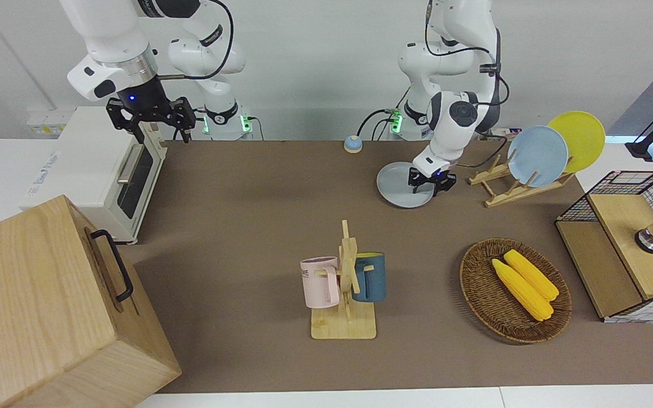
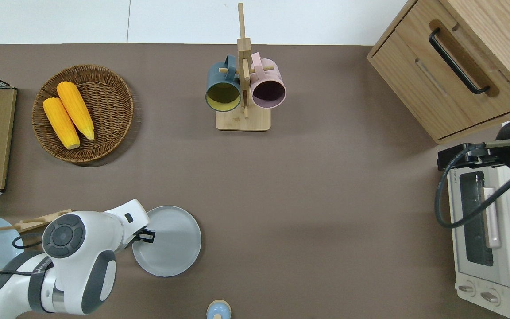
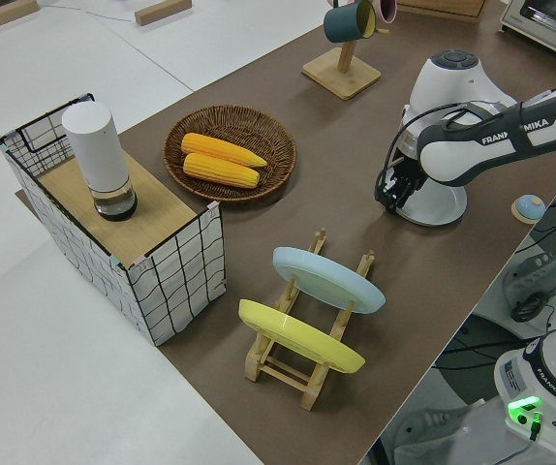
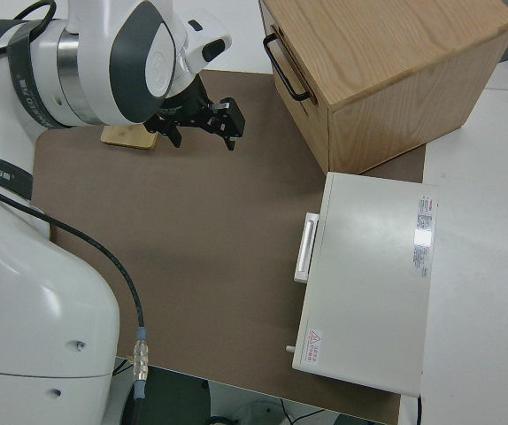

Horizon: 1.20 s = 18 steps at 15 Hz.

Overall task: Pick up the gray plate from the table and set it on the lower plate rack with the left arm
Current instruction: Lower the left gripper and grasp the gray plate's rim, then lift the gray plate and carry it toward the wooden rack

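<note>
The gray plate (image 1: 397, 187) lies on the brown mat close to the left arm's base, and shows in the overhead view (image 2: 171, 248) and the left side view (image 3: 443, 205). My left gripper (image 1: 431, 186) is still closing on the rim that faces the rack, and that edge sits slightly raised. The gripper also shows from above (image 2: 148, 236). The lower plate rack (image 1: 508, 190) stands beside the plate toward the left arm's end of the table. It holds a light blue plate (image 1: 537, 156) and a yellow plate (image 1: 581, 139). My right gripper (image 1: 151, 122) is parked and open.
A mug stand (image 1: 344, 294) with two mugs stands mid-table, farther from the robots. A wicker basket (image 1: 536, 328) holds two corn cobs. A wire crate (image 1: 632, 238), a small blue bell (image 1: 352, 144), a toaster oven (image 1: 100, 164) and a wooden cabinet (image 1: 49, 306) stand around the edges.
</note>
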Each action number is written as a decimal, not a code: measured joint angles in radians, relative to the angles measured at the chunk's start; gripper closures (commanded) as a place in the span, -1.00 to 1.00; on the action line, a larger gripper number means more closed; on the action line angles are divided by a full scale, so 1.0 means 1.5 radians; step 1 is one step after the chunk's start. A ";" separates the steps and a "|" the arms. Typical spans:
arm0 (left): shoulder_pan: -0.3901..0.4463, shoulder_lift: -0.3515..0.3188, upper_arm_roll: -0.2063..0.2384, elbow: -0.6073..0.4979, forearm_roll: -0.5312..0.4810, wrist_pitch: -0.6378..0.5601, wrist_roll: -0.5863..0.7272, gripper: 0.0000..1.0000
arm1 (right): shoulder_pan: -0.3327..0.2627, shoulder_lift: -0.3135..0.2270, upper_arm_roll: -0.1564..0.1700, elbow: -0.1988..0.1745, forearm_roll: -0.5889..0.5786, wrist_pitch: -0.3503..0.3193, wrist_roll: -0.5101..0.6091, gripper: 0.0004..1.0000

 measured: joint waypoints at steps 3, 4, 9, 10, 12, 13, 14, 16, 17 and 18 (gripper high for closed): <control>0.000 -0.005 -0.001 -0.001 0.000 -0.002 0.000 1.00 | 0.000 0.000 0.000 0.000 0.000 0.000 0.000 -0.97; 0.000 -0.005 -0.001 -0.001 0.000 -0.002 0.000 1.00 | 0.000 0.000 0.000 0.000 0.000 0.000 0.000 -0.97; 0.000 -0.006 -0.001 -0.001 0.000 -0.002 0.000 1.00 | 0.000 0.000 0.000 0.000 0.000 0.000 0.000 -0.97; 0.000 -0.007 -0.001 -0.001 0.000 -0.003 0.000 1.00 | 0.000 0.000 0.000 0.000 0.000 0.000 0.000 -0.97; 0.000 -0.009 0.000 0.000 -0.002 -0.008 -0.001 1.00 | 0.000 0.000 0.000 0.000 0.000 0.000 0.000 -0.97; 0.000 -0.012 0.001 0.001 -0.002 -0.012 -0.002 1.00 | 0.000 0.000 0.000 0.000 0.000 0.000 0.000 -0.97; 0.000 -0.015 0.002 0.002 -0.002 -0.016 -0.003 1.00 | 0.000 0.000 0.000 0.000 0.000 0.000 0.000 -0.97; 0.000 -0.028 0.004 0.006 -0.002 -0.039 -0.004 1.00 | 0.000 0.000 0.000 0.000 0.000 0.000 0.000 -0.97; 0.001 -0.034 0.005 0.011 -0.002 -0.055 -0.004 1.00 | 0.000 0.000 0.000 0.000 0.000 0.000 0.000 -0.97; 0.002 -0.042 0.006 0.018 -0.002 -0.074 -0.004 1.00 | 0.000 0.000 0.000 0.000 0.000 0.000 0.000 -0.97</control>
